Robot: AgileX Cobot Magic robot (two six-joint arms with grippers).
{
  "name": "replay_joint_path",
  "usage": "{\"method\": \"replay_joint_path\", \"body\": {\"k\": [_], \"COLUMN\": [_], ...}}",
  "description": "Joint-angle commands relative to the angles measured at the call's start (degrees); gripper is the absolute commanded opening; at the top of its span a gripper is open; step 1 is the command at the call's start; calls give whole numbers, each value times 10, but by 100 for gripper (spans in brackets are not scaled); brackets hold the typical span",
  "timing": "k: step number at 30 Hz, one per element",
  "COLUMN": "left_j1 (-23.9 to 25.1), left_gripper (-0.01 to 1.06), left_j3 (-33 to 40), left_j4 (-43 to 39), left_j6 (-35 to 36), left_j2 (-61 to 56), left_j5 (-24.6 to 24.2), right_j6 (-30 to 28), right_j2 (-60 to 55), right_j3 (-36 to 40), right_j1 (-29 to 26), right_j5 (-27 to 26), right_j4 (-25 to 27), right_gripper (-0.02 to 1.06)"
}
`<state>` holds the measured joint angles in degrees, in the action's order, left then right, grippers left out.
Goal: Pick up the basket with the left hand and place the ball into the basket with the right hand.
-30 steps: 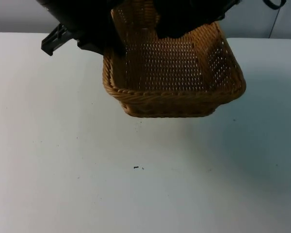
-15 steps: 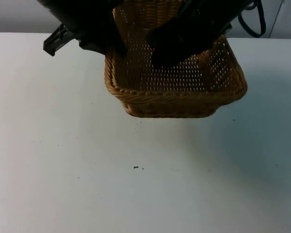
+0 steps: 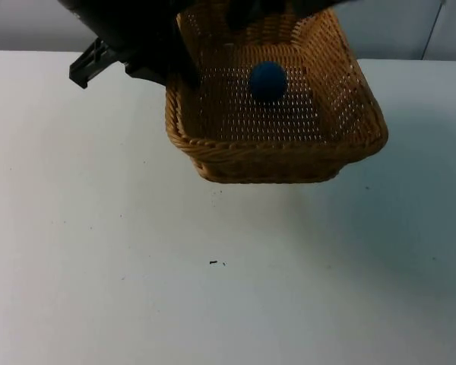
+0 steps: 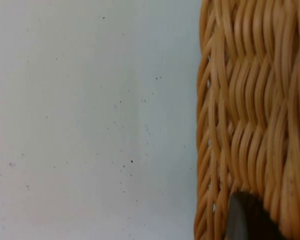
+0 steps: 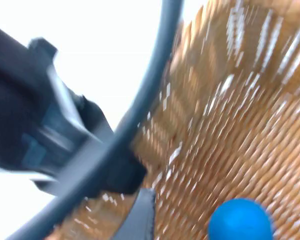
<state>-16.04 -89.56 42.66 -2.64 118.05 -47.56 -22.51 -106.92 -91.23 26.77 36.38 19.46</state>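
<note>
**Ball resting in the held basket**

We find the left gripper [image 3: 184, 70] clamped on the left wall of the basket [image 3: 281, 156], with the left arm's black bulk above it. In the left wrist view one dark fingertip [image 4: 242, 220] presses flat against the woven wall [image 4: 250, 115], with the white table [image 4: 90, 125] beside and below it. The basket hangs tilted toward the camera, its near rim lower, and its shadow falls on the table [image 3: 137, 251] well below it (we take this as lifted clear of the surface).

The right gripper [image 3: 254, 9] sits over the far rim of the basket, apart from the ball; its fingers are parted.

The blue ball [image 3: 268, 80] lies on the basket's woven floor, toward the far side and near the middle between the side walls, touching nothing else. In the right wrist view the ball [image 5: 240, 220] shows against the wicker [image 5: 250, 100], with the left arm's black body just beyond the basket's rim.
</note>
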Motion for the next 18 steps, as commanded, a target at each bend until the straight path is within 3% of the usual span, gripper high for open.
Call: {"method": "replay_joint_path", "body": {"k": [1,10,18], "left_j1": [-1,-1,-1], "left_gripper": [0,0,0], "left_j3": [-4,-4,-4], "left_j4": [17,15,15], "left_j6": [-1,-16,-23], "left_j2": [1,50,90], "left_j5": [2,18,48], "right_j6": [-2,0,0], "right_j2": [74,230,268], "right_j3": [-4,-4,-4], "right_j1": [0,-1,-1], "right_j5": [-2,0,-2], "right_j4": [-1,-44,-47], "right_gripper": [87,87,87]}}
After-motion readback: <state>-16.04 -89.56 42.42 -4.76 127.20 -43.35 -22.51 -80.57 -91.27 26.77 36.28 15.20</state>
